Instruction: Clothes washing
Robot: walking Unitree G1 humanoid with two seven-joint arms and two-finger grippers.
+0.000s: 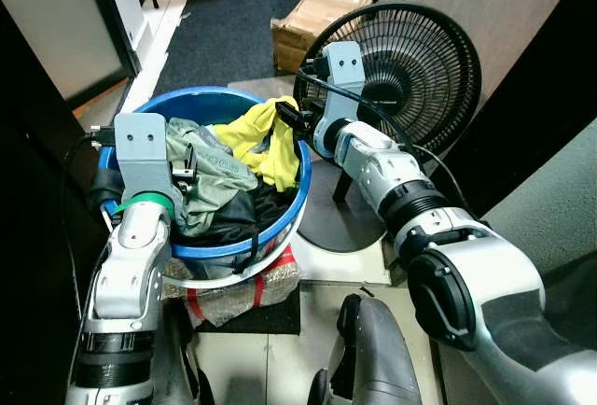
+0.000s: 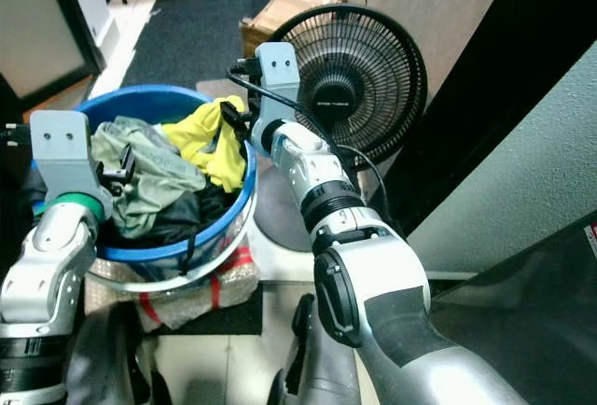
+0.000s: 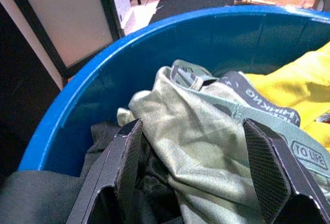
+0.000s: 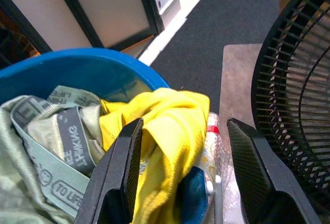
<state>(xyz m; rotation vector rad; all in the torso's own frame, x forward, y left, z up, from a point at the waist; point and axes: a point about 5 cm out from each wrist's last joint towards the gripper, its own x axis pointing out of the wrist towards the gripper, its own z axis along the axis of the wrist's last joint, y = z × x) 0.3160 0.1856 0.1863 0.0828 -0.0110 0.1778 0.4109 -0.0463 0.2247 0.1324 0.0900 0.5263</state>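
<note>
A blue basin (image 1: 207,97) holds a pile of clothes: a yellow garment (image 1: 261,142) draped over its right rim, a pale green garment (image 1: 210,179) with a grey printed waistband, and dark cloth underneath. My left gripper (image 3: 192,131) is at the basin's left side, open, its fingers straddling the green garment (image 3: 198,152). My right gripper (image 4: 185,126) is at the basin's right rim, open, with the yellow garment (image 4: 165,123) lying between and below its fingers. Neither gripper holds anything.
A black floor fan (image 1: 415,60) stands right beside the basin, close behind my right arm. The basin rests on a white tub over a plastic-wrapped bundle (image 1: 247,291). A cardboard box (image 1: 308,15) and dark rug (image 1: 219,27) lie beyond. A dark-framed panel (image 1: 65,22) stands at the left.
</note>
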